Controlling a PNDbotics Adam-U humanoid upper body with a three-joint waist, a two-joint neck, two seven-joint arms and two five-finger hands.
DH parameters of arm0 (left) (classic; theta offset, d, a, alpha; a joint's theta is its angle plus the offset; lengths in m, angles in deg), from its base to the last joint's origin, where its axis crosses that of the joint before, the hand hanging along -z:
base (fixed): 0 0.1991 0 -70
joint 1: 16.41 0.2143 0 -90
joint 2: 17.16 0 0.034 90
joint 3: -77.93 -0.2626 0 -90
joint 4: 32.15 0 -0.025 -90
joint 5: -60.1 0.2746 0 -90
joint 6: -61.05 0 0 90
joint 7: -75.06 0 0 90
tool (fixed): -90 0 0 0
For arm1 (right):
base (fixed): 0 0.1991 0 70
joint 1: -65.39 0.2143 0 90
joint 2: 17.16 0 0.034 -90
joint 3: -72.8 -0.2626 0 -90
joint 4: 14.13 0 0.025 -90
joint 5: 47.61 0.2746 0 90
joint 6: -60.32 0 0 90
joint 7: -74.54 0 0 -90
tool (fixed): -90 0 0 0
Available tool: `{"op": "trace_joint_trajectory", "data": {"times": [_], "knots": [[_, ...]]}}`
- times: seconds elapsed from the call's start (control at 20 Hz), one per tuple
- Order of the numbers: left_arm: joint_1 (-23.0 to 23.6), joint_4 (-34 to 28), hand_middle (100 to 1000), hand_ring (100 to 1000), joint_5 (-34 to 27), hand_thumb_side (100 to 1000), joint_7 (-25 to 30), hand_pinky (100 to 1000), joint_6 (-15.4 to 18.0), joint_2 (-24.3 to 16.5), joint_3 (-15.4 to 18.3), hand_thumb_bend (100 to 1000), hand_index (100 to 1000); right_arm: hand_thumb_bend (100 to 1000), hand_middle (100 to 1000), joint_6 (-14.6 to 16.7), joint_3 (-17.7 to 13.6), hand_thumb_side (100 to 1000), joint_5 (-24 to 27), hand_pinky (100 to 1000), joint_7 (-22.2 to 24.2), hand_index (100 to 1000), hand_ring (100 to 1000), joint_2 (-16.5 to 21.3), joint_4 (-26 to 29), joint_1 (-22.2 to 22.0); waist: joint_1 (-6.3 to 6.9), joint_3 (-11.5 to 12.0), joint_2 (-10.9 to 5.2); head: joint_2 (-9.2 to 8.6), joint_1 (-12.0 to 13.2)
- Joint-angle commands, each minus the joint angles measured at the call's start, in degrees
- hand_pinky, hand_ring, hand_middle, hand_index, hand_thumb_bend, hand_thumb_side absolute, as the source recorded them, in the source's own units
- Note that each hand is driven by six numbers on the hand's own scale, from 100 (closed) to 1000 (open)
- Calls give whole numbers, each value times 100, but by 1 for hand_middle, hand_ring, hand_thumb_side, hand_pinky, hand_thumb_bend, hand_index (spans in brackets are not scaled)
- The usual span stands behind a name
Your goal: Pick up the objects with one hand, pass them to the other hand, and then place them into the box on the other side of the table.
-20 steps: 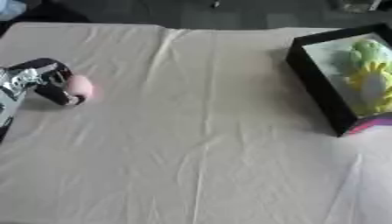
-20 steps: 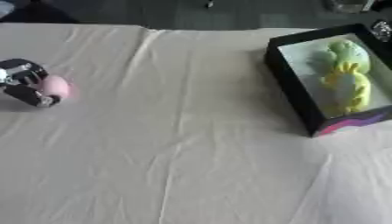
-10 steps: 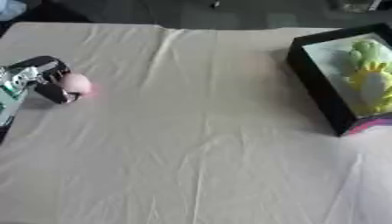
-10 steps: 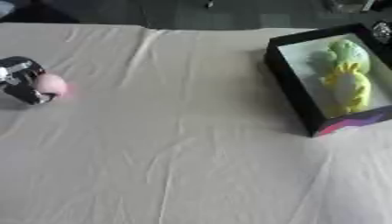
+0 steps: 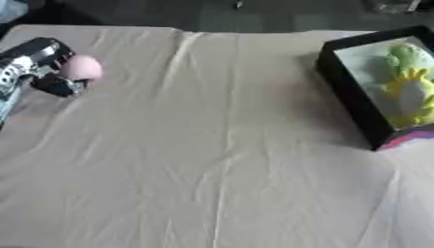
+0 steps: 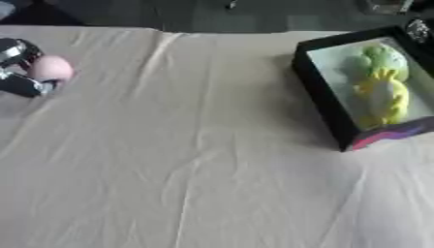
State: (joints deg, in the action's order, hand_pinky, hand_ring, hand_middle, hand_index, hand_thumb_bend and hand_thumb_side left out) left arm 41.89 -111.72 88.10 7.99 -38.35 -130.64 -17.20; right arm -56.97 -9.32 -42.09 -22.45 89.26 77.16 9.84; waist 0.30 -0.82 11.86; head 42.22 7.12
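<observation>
Beige wrinkled tablecloth, dark floor beyond

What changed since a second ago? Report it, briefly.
The left hand, its fingers curled round the pink ball, has risen slightly above the table. Nothing was let go. The black box and the yellow-green toys in it stayed put.

One pink ball, one black box, two soft toys
</observation>
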Motion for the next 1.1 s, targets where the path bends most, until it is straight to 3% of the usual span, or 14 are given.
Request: {"op": "trace_joint_trajectory", "data": {"times": [0.05, 0.25, 0.6, 1.1], "knots": [[0, -480, 598, 673, -410, 100, -320, 734, 80, -179, 84, 100, 500, 100, 919, -13, -40, 774, 18, 994, 15, 951, 892, 173, 325, 170, 8, 10, -210, -32, -27], [62, -897, 591, 664, -629, 100, -694, 729, 226, -13, -43, 100, 501, 100, 920, -20, 62, 742, -140, 991, 209, 951, 896, 181, 779, 309, -24, 3, -212, -34, -77], [94, -1278, 583, 645, -440, 100, -1172, 719, 288, 573, -229, 100, 502, 100, 915, -98, 313, 684, -530, 985, 881, 944, 899, 77, 1539, 696, -63, 12, -224, -20, -109], [105, -1396, 573, 633, -252, 100, -1591, 718, 378, 1377, -261, 100, 500, 100, 908, -47, 765, 640, -1177, 980, 1733, 932, 901, -479, 1840, 1150, -124, 29, -237, -33, -112]]}}
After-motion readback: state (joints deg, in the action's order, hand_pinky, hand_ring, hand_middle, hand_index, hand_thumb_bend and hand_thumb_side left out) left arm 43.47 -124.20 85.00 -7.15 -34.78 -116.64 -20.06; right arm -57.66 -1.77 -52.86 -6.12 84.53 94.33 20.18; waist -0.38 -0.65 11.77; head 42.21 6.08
